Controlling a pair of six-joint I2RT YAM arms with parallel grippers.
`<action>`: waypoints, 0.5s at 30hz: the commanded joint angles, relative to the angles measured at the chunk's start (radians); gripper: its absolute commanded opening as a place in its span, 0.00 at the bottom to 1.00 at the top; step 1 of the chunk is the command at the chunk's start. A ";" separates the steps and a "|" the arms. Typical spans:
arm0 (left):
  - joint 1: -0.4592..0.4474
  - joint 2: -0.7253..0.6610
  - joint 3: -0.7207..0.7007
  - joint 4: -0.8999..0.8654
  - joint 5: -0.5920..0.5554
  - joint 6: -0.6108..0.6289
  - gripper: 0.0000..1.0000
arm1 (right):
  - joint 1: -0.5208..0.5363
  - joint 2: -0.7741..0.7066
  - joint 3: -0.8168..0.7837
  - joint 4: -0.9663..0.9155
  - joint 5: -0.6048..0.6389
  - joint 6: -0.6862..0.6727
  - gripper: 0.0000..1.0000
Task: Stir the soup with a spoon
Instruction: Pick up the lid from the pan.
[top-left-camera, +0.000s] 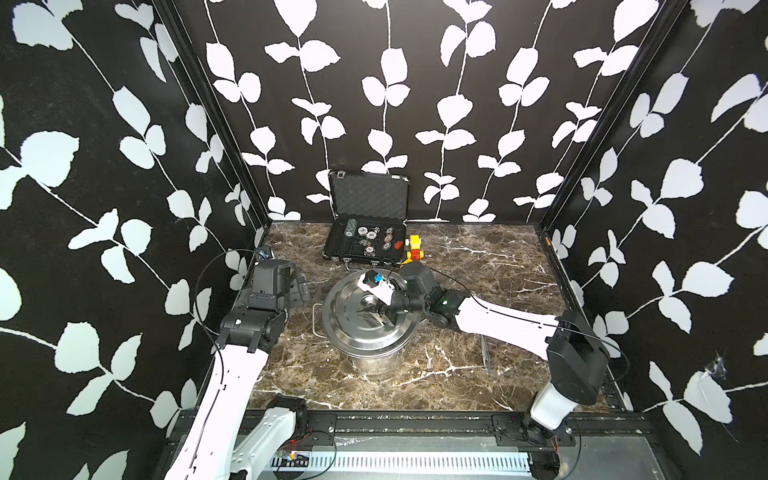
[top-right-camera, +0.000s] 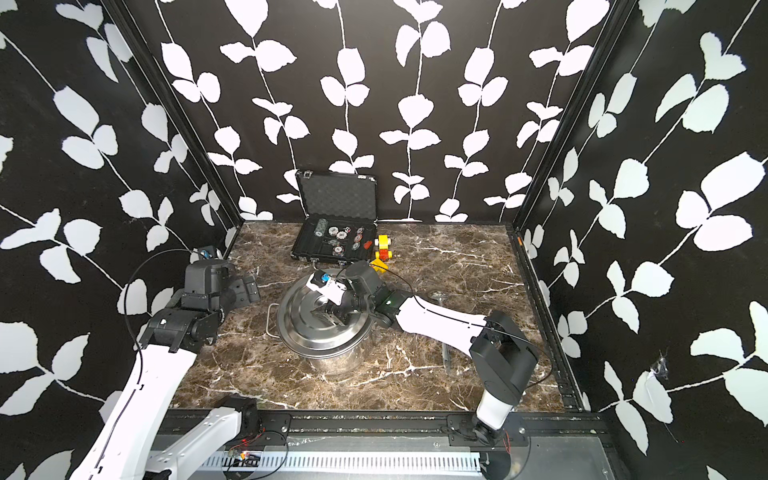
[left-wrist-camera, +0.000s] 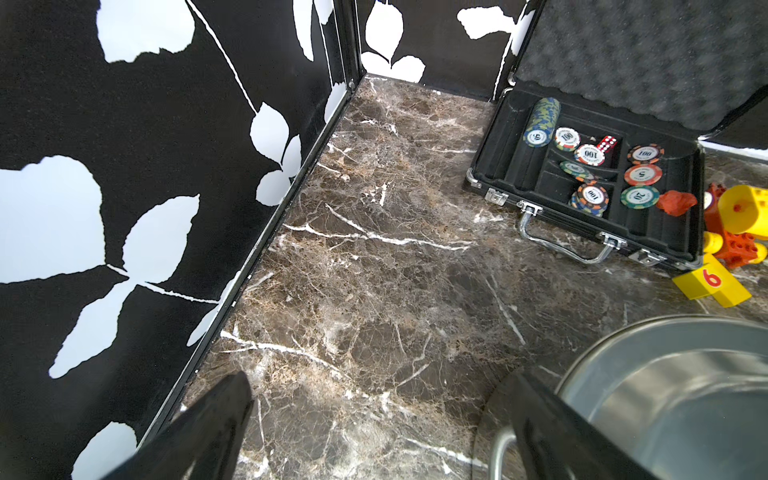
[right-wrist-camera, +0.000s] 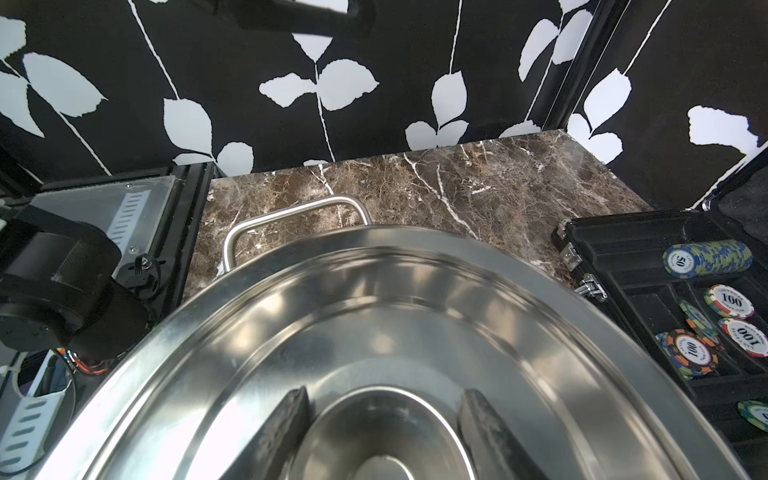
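Note:
A steel pot (top-left-camera: 376, 360) stands mid-table with its round lid (top-left-camera: 353, 332) on top, so the soup is hidden. My right gripper (top-left-camera: 380, 313) reaches over the lid from the right. In the right wrist view its fingers (right-wrist-camera: 291, 415) press both sides of the lid's central knob (right-wrist-camera: 386, 440). The spoon (top-left-camera: 487, 357) lies on the marble to the right of the pot, partly under the right arm; its handle (top-right-camera: 447, 357) shows in both top views. My left gripper (top-left-camera: 300, 291) hangs open left of the pot, nothing between its fingers (left-wrist-camera: 208, 428).
An open black case of poker chips (top-left-camera: 365, 245) stands at the back, with a yellow and red toy (top-left-camera: 413, 247) and a yellow block marked 6 (left-wrist-camera: 710, 284) beside it. The pot's side handle (top-left-camera: 316, 320) sticks out to the left. Patterned walls enclose three sides.

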 joint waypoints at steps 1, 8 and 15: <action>0.004 -0.019 -0.004 0.012 -0.017 0.008 0.99 | 0.009 -0.010 0.029 -0.023 0.013 0.005 0.39; 0.003 -0.049 0.015 -0.010 -0.076 0.035 0.99 | 0.009 -0.065 0.060 0.015 0.017 0.054 0.39; 0.004 -0.086 0.032 -0.001 -0.087 0.075 0.99 | -0.045 -0.214 0.035 0.043 0.096 0.137 0.37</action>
